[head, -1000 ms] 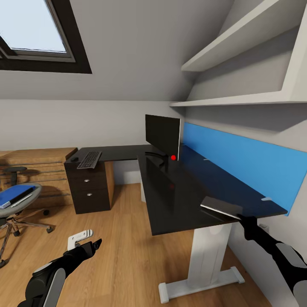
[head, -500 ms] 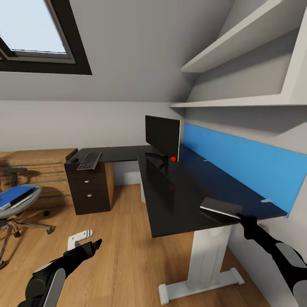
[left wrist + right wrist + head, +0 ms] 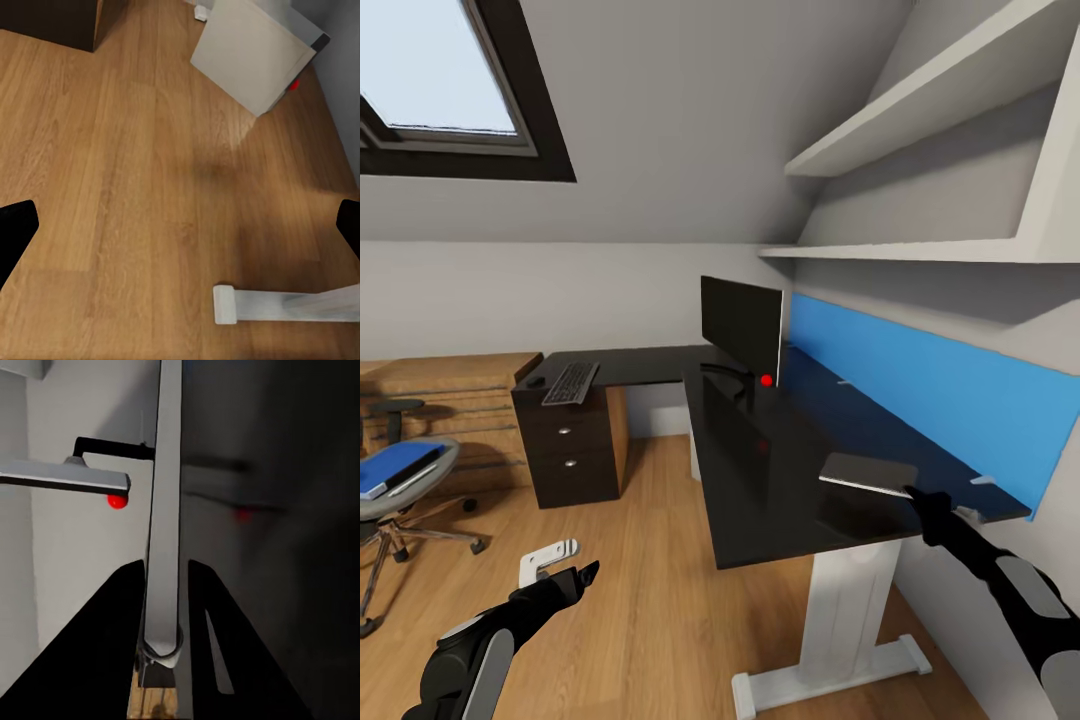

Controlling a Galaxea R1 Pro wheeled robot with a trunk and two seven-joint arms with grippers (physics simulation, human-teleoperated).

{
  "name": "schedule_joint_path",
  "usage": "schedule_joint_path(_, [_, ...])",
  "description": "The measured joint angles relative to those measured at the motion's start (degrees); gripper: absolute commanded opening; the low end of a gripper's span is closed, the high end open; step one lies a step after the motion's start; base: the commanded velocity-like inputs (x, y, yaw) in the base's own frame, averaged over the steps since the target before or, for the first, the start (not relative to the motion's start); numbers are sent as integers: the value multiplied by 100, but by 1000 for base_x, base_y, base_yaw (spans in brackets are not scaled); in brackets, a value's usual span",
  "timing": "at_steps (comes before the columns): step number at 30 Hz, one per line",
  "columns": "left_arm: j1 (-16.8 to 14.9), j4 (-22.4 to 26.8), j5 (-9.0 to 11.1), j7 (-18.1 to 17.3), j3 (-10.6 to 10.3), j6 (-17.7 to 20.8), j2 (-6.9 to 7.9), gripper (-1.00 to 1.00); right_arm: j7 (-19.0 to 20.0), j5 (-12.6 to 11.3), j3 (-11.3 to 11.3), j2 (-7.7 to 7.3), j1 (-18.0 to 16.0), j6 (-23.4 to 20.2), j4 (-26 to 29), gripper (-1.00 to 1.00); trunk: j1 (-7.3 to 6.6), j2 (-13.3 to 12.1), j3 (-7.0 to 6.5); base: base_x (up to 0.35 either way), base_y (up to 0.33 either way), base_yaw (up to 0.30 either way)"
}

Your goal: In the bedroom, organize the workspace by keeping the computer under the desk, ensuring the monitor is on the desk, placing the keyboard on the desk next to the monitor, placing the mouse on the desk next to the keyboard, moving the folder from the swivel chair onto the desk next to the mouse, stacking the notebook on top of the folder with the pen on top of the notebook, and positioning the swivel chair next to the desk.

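Observation:
My right gripper [image 3: 913, 497] is shut on the edge of a thin grey notebook [image 3: 865, 472], holding it flat just above the right end of the black desk [image 3: 760, 470]. The right wrist view sees the notebook [image 3: 166, 510] edge-on between the fingers. The monitor [image 3: 740, 320] stands at the desk's corner. On the left wing, the keyboard [image 3: 570, 382] and mouse [image 3: 536, 380] lie above the drawers. A blue folder [image 3: 395, 468] rests on the swivel chair [image 3: 405, 495] at the far left. Low over the floor hangs my left gripper [image 3: 575, 580], open and holding nothing.
A blue panel [image 3: 920, 385] backs the desk, with white shelves [image 3: 920, 240] above it. Dark drawers [image 3: 570, 445] stand under the left wing. A white bracket-like piece [image 3: 548, 558] is part of my left arm. A white box [image 3: 255, 52] with a red light stands on the floor.
My right gripper has carried the notebook a little farther in over the desk. The head view has shifted slightly. The left arm has stayed still.

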State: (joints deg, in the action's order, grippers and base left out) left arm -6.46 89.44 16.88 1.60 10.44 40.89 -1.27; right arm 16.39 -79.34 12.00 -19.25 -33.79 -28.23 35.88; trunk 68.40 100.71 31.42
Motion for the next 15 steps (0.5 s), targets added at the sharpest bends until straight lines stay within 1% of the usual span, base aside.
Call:
schedule_joint_path(2, [0,-1,-3,-1,0,0,0,100,62,-9,-101,3,-1,-1,32,-100,-44,-80,-36,0,0,0])
schedule_joint_path(4, [0,-2,-5,-1,0,0,0,100,135,-26,-166,11,-2,-4,135,-100,-88,-160,-72,0,0,0])
schedule_joint_path(5, [0,-2,-6,-1,0,0,0,100,152,-9,-183,26,0,0,185,-100,-89,-162,-72,0,0,0])
schedule_joint_path(10, [0,-10,-7,-1,0,4,-5,100,210,-2,-218,305,0,-2,579,-100,-89,-162,-73,0,0,0])
schedule_joint_path(11, [0,-82,-7,-1,-4,4,-7,100,217,-2,-228,381,0,1,667,-100,-89,-162,-72,0,0,0])
schedule_joint_path(13, [0,-213,-7,-1,-6,-4,-8,100,218,17,-239,419,0,12,698,-100,-89,-162,-72,0,0,0])
schedule_joint_path(14, [5,-411,-10,-1,-8,-18,-8,100,219,24,-283,504,9,30,742,-100,-88,-162,-72,0,0,0])
schedule_joint_path(15, [14,-470,-8,-1,-7,-22,-8,100,220,30,-293,544,10,37,768,-100,-89,-162,-72,0,0,0])
